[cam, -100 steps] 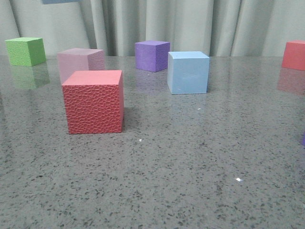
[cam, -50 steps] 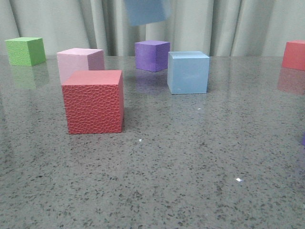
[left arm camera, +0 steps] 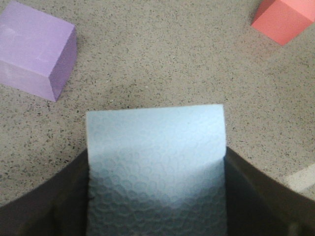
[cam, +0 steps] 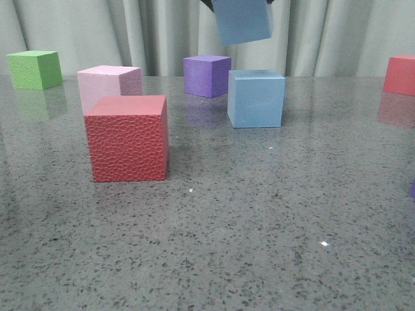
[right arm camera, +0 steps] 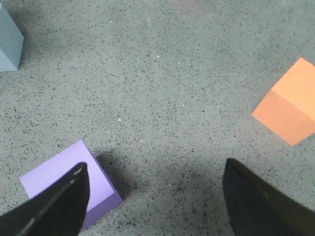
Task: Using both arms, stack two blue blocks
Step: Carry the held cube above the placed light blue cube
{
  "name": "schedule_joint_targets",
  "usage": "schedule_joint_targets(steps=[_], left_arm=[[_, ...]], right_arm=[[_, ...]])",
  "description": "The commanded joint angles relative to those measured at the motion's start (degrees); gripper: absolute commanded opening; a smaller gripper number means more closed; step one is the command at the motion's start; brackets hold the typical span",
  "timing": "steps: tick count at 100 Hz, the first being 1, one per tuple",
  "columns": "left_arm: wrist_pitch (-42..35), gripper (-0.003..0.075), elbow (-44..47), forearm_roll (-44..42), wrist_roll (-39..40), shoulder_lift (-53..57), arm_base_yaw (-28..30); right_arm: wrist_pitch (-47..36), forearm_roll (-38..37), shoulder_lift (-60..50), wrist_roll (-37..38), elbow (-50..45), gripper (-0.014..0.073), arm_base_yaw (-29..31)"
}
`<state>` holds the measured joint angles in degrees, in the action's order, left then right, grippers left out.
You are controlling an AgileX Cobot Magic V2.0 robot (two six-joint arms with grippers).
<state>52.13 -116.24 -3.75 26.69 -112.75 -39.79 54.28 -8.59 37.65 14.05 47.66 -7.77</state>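
While the left gripper [left arm camera: 156, 196] clamps one pale sky-blue foam cube [cam: 242, 21] aloft, its twin [cam: 256, 98] sits on the speckled grey table [cam: 259, 227] below, toward five o'clock. Right gripper [right arm camera: 155, 196] gapes empty.

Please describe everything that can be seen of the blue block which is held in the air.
The held blue block is a pale sky-blue cube, foam by its look, with a pebbled surface. It hangs slightly tilted above the table, a little left of the second blue block, not touching it. The left gripper clamps it, one dark finger on each side. Its top is cut off in the front view.
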Motion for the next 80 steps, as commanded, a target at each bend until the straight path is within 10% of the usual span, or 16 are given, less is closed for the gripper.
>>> schedule_joint_targets(steps=[1,80], left_arm=[[-3.2,0.0294,-1.9,-0.2,0.7,3.2,-0.4],[-2.2,0.0294,-1.9,-0.9,6.0,3.2,-1.1]], right_arm=[[-3.9,-0.6,0.0,-0.5,1.3,0.0557,0.3],[-4.6,-0.6,0.0,-0.5,1.3,0.0557,0.3]])
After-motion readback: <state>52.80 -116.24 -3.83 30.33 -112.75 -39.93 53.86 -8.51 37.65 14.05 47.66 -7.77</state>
